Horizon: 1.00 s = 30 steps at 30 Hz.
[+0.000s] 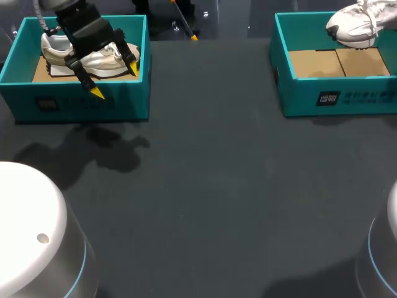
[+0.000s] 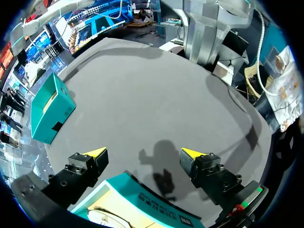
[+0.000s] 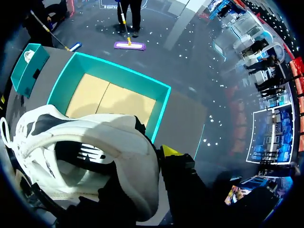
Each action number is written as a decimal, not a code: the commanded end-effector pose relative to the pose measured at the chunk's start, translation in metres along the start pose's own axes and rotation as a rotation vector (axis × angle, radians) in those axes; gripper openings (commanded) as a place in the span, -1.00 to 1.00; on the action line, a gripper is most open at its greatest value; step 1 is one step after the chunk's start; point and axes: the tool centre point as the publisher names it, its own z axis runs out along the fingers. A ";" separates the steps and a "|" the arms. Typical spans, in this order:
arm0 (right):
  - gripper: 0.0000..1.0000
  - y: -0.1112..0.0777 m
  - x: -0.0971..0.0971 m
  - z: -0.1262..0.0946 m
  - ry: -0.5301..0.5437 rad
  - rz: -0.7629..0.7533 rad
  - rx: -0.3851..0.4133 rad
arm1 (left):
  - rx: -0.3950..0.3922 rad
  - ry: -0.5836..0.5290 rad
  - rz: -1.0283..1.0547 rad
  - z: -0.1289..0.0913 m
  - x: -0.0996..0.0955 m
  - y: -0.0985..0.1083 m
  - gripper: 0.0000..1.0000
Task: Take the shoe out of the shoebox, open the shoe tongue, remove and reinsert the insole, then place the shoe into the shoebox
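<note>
A white and beige shoe (image 1: 93, 57) lies in the left teal shoebox (image 1: 74, 102) at the table's far left. My left gripper (image 1: 115, 81) hangs open just above that shoe and the box's front wall. In the left wrist view the left gripper (image 2: 142, 153) has its yellow tips wide apart with nothing between them, over the box's front wall (image 2: 147, 202). A second white shoe (image 1: 355, 26) hangs above the right teal shoebox (image 1: 335, 93), whose cardboard floor is bare. My right gripper (image 3: 147, 156) is shut on this shoe (image 3: 85, 152) at its collar. One yellow fingertip (image 3: 168, 151) shows outside and the other is hidden inside.
The dark grey tabletop (image 1: 211, 174) stretches between the two boxes. My arms' white bases (image 1: 31, 230) (image 1: 384, 248) stand at the near corners. From the left wrist view the right shoebox (image 2: 47, 111) is far across the table.
</note>
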 end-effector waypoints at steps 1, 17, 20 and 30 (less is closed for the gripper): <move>-1.00 0.002 0.007 -0.006 -0.105 0.186 0.085 | -0.002 0.000 0.001 0.000 0.001 0.000 1.00; -1.00 -0.013 0.022 0.003 -0.144 0.242 0.027 | -0.002 0.000 0.001 0.000 0.001 0.000 1.00; -1.00 -0.019 0.029 0.008 -0.150 0.244 0.011 | -0.002 0.000 0.001 0.000 0.001 0.000 1.00; -1.00 -0.031 0.038 0.015 -0.185 0.277 0.021 | -0.002 0.000 0.001 0.000 0.001 0.000 1.00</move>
